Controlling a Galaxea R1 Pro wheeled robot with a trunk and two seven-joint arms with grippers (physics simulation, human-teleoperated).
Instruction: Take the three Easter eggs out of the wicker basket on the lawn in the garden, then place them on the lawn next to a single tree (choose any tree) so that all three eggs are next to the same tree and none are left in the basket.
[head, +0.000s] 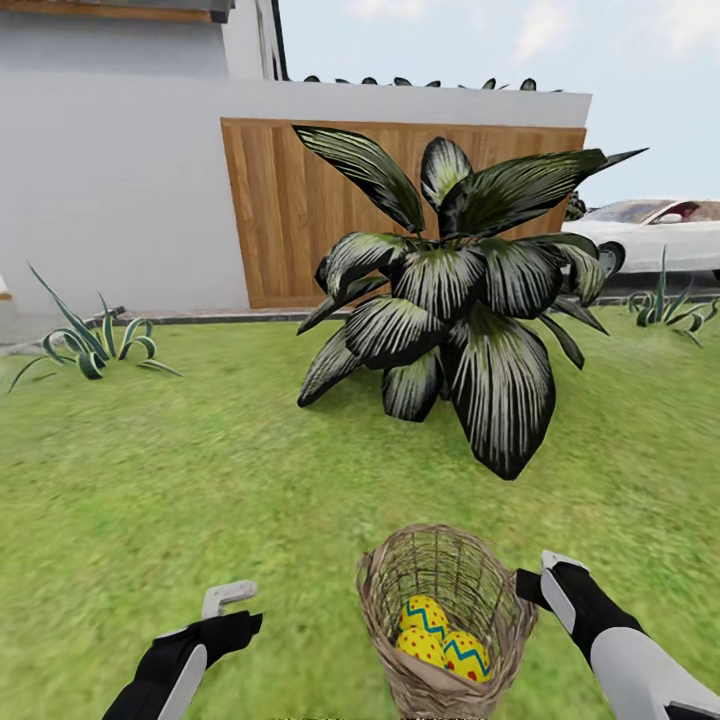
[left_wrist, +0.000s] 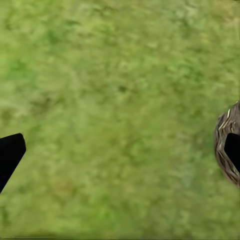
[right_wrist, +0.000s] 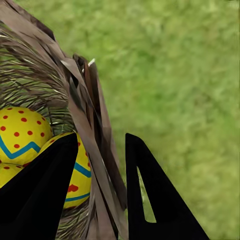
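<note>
The small round brown open-weave wicker basket (head: 445, 620) is low and centre-right in the head view, over the mottled green lawn (head: 200, 480); whether it rests on the grass or is lifted cannot be told. It is tilted, its mouth turned up and toward the camera, so its axis leans rather than standing straight. Inside lie yellow Easter eggs with blue zigzag bands and red dots (head: 440, 632); three are plain in the head view, each lying with its long axis slanted, and the right wrist view shows part of one at the edge beneath the others. The right gripper (right_wrist: 102, 187) has its jaws astride the basket's braided rim on the right side, one black finger inside against the eggs and the other outside over grass, the rim between them; the jaws look closed on the rim. The left gripper (head: 228, 600) hangs over bare grass well to the left of the basket, its jaws apart in the left wrist view, nothing between them. Beyond the basket stands a low broad-leaved plant with dark, white-striped leaves (head: 450, 290), and behind it a brown wooden slat fence (head: 270, 220).
</note>
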